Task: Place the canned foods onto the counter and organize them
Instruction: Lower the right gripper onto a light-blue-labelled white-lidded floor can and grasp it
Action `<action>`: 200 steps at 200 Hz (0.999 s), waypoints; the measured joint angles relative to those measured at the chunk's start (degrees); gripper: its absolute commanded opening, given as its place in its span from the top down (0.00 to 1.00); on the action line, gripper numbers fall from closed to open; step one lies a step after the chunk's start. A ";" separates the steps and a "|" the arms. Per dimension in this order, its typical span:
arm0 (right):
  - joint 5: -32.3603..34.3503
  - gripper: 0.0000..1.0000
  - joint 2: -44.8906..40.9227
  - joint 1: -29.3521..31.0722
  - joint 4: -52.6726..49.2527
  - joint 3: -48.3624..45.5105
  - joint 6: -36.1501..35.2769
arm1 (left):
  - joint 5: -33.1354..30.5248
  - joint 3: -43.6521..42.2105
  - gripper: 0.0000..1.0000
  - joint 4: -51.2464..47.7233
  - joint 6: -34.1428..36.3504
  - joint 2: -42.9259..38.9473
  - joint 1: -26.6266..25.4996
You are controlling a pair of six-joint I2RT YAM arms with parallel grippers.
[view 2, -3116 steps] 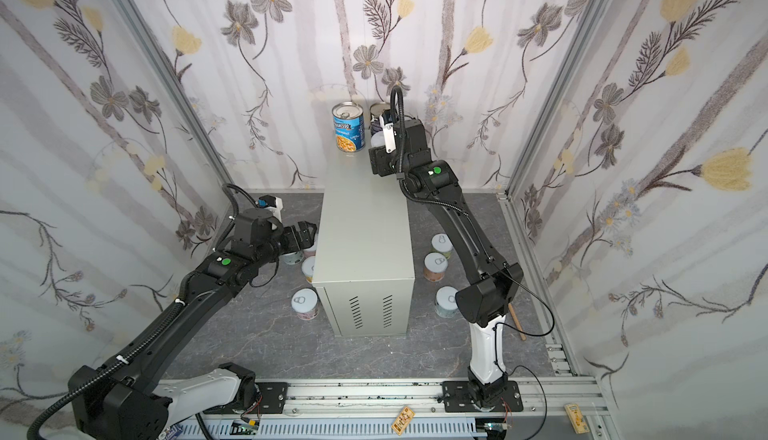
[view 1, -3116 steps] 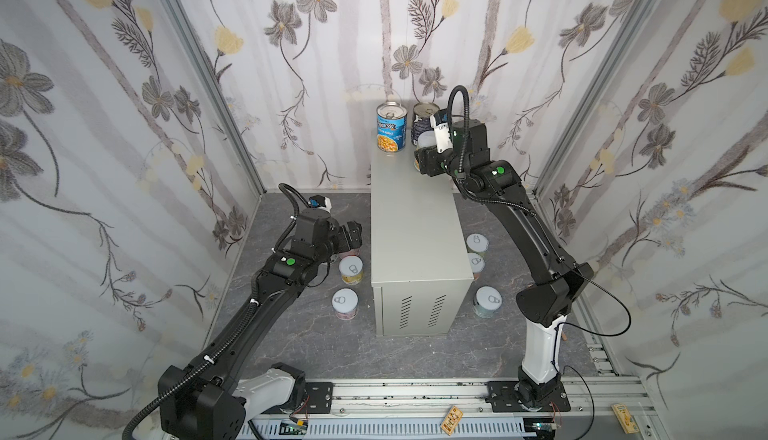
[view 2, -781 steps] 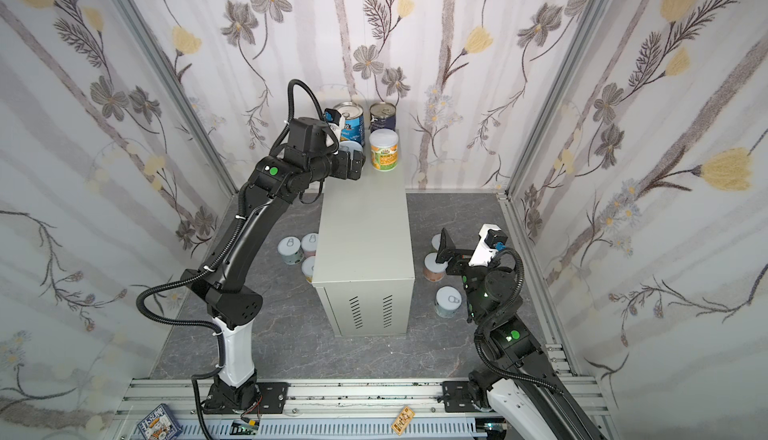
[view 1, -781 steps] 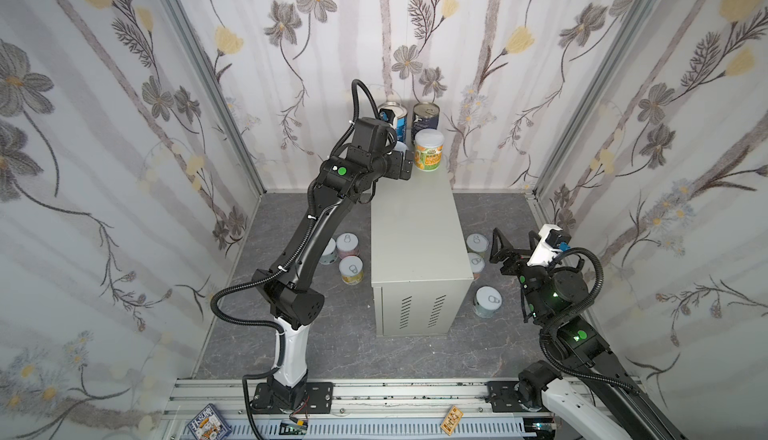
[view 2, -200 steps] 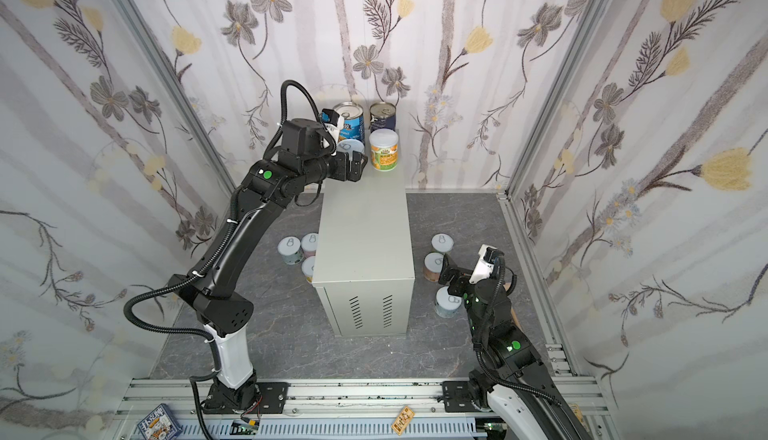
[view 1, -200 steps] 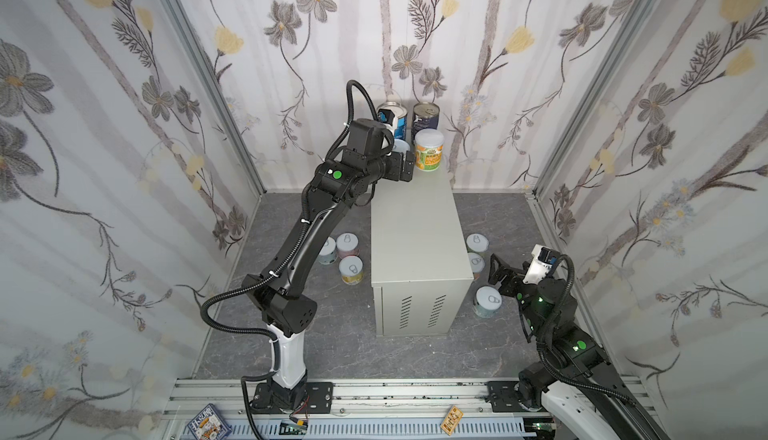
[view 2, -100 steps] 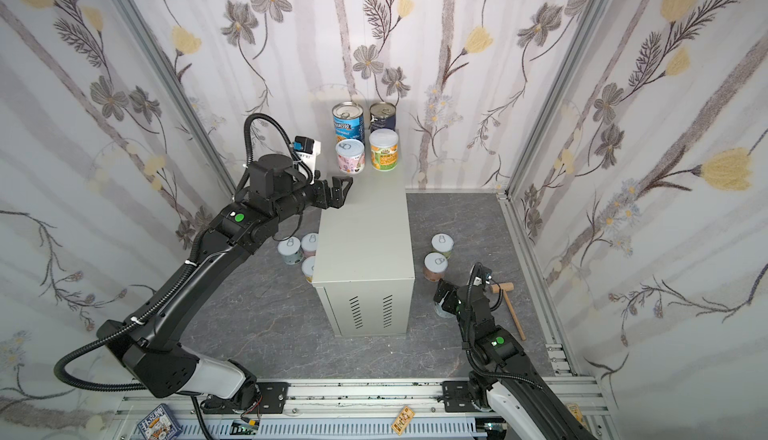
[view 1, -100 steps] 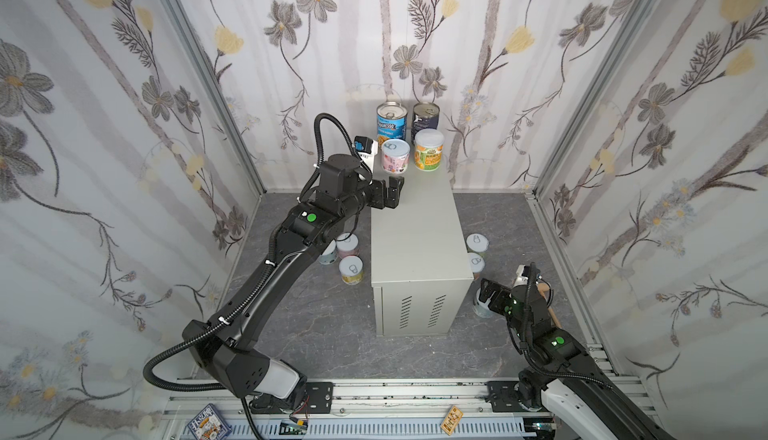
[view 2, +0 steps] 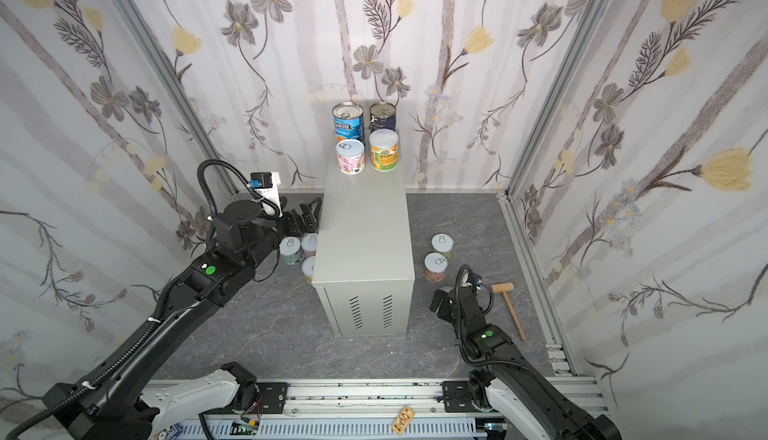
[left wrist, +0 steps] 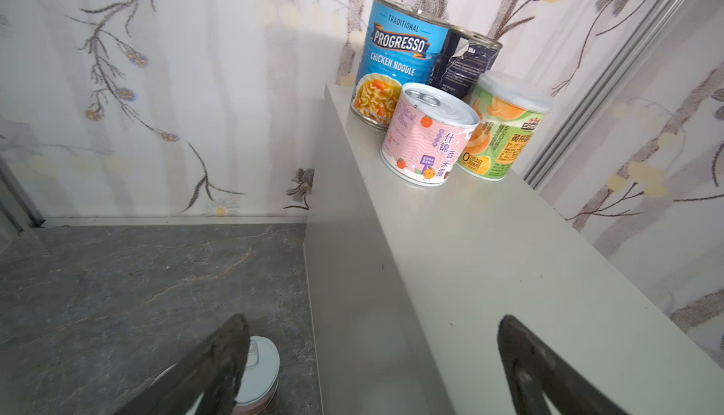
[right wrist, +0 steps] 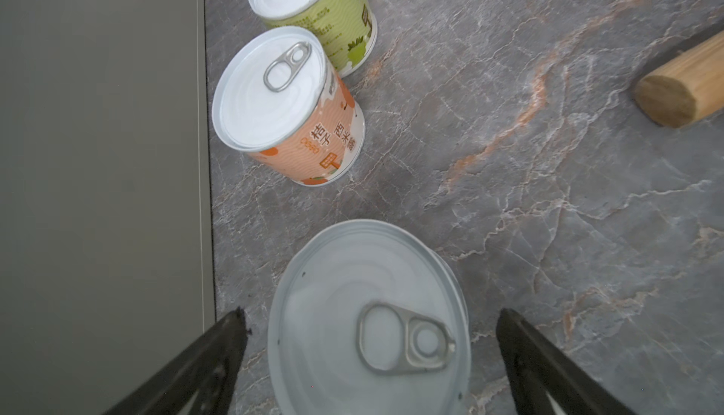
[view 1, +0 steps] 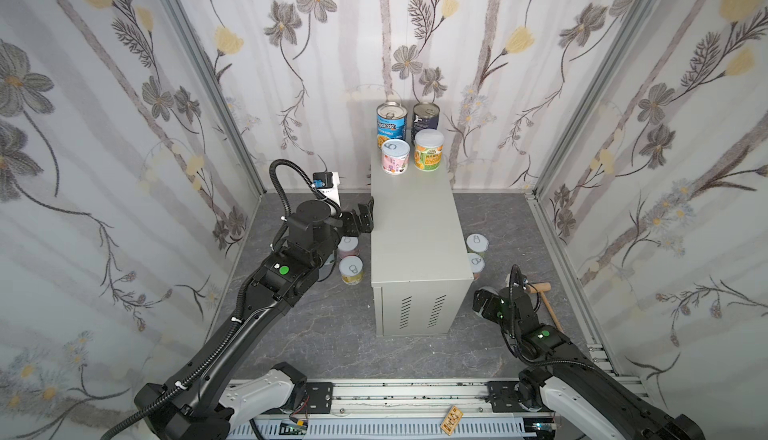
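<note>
Four canned foods stand at the far end of the beige counter (view 1: 415,230): a blue Progresso can (view 1: 391,122), a dark navy can (view 1: 425,116), a pink can (view 1: 395,156) and an orange-green can (view 1: 429,149). My left gripper (view 1: 365,218) hangs open and empty beside the counter's left wall, above white-lidded cans (view 2: 291,250) on the floor. My right gripper (right wrist: 370,338) is open, its fingers either side of a white pull-tab can (right wrist: 368,295) standing on the floor and not touching it. An orange can (right wrist: 290,111) and a green can (right wrist: 313,2) stand beyond it along the counter's right wall.
A small wooden mallet (view 2: 509,305) lies on the dark marbled floor right of my right gripper. Floral walls with metal corner posts close in three sides. The rail with both arm bases (view 1: 399,396) runs along the front edge.
My left arm has pulled back from the counter top and moved beside its left wall, leaving the pink can standing there. My right gripper has come down around the floor can.
</note>
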 measured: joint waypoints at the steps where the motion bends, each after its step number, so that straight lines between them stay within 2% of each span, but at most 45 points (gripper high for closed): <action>1: -0.02 0.00 0.09 0.02 0.09 0.02 -0.04 | -0.09 -0.07 0.00 0.00 -0.04 -0.07 0.00; 55: -1.22 0.00 5.33 2.54 1.55 1.99 -1.88 | -4.46 -2.86 0.00 -0.35 -1.60 -1.55 0.09; 95: 5.44 0.01 10.95 5.16 2.38 3.63 -1.14 | -4.96 -3.67 0.00 -0.46 -2.78 -0.20 0.09; 142: 8.44 0.02 16.68 9.22 6.12 3.63 0.39 | -5.22 -4.07 0.00 -0.46 -4.13 0.70 0.09; 200: 15.47 0.04 18.40 11.10 8.39 2.25 3.30 | -6.34 -5.05 0.00 -0.46 -5.27 0.92 0.11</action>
